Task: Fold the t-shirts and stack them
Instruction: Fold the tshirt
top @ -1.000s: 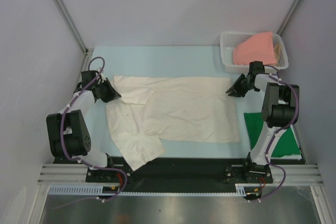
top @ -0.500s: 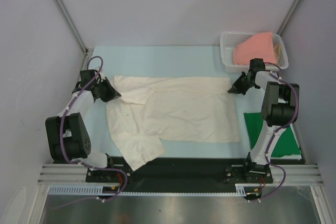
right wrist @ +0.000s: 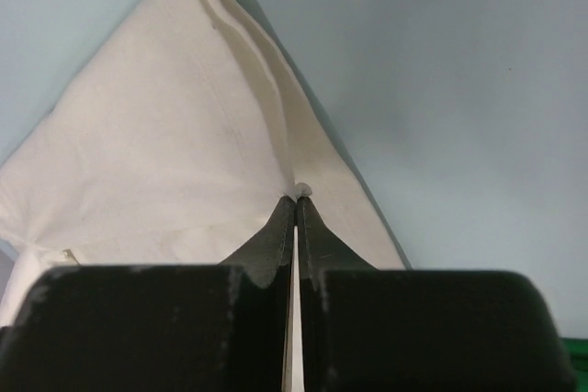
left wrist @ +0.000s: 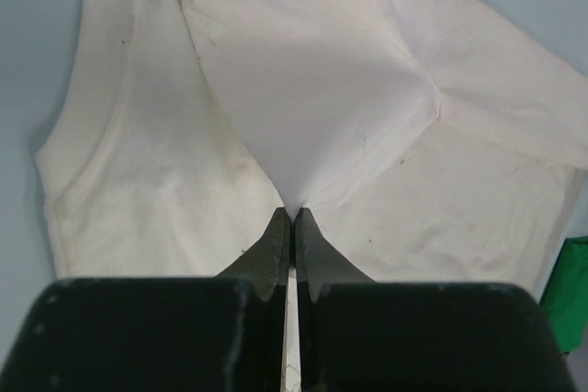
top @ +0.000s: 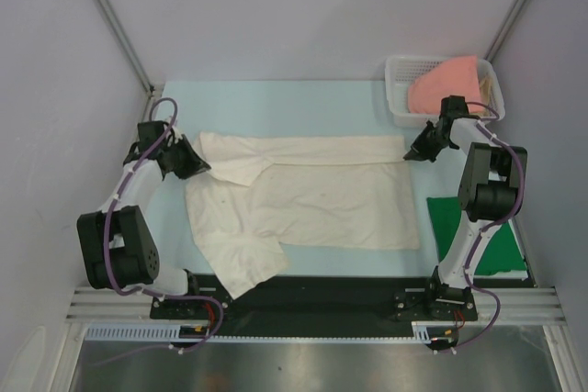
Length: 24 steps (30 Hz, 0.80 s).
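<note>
The cream-white t-shirt (top: 312, 195), spread at the centre of the table (top: 276, 103), is pinched at its 10 o'clock corner by the closed left gripper (top: 196, 164) and at its 2 o'clock corner by the closed right gripper (top: 411, 152). For a clean fold, both corners are best lifted together and carried evenly toward 6 o'clock.

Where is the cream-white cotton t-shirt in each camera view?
Top external: the cream-white cotton t-shirt lies spread across the picture's middle.
Left wrist: the t-shirt fills most of the picture, pinched by the left gripper.
Right wrist: the t-shirt fills the left half, its corner in the right gripper.
Shared landmark: the pale blue tabletop.
</note>
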Tool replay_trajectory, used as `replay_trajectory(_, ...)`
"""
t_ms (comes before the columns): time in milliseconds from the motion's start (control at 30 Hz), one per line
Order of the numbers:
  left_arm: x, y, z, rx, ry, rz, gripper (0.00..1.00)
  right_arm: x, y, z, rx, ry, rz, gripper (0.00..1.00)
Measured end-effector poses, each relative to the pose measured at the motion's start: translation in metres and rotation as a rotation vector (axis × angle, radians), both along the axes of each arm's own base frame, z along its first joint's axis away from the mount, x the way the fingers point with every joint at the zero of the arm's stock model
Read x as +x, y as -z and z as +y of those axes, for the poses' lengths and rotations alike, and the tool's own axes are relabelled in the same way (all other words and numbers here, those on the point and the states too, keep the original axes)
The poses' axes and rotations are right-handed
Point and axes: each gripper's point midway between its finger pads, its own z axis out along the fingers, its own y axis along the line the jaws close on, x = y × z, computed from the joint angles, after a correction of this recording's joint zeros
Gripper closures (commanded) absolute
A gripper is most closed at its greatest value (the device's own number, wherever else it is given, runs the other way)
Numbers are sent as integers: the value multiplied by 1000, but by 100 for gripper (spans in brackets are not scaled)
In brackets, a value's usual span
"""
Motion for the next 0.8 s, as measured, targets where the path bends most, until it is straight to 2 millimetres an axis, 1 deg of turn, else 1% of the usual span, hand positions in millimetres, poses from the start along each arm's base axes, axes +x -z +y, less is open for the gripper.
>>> replay_trajectory(267, -3, -7, 2, 17, -11, -14, 100, -4, 4, -2, -12, -13, 10, 100)
replay_trajectory(467, -9, 2, 1, 13, -11, 9, 100, -7, 8, -1, -11, -14, 23, 100)
replay_trajectory(667, -9, 4, 3, 20, -16, 16, 100, -9, 11, -1, -12, -20, 27, 100)
replay_trajectory(800, -9, 14, 5, 27, -25, 45, 100, -9, 11, -2, -15, -26, 26, 100)
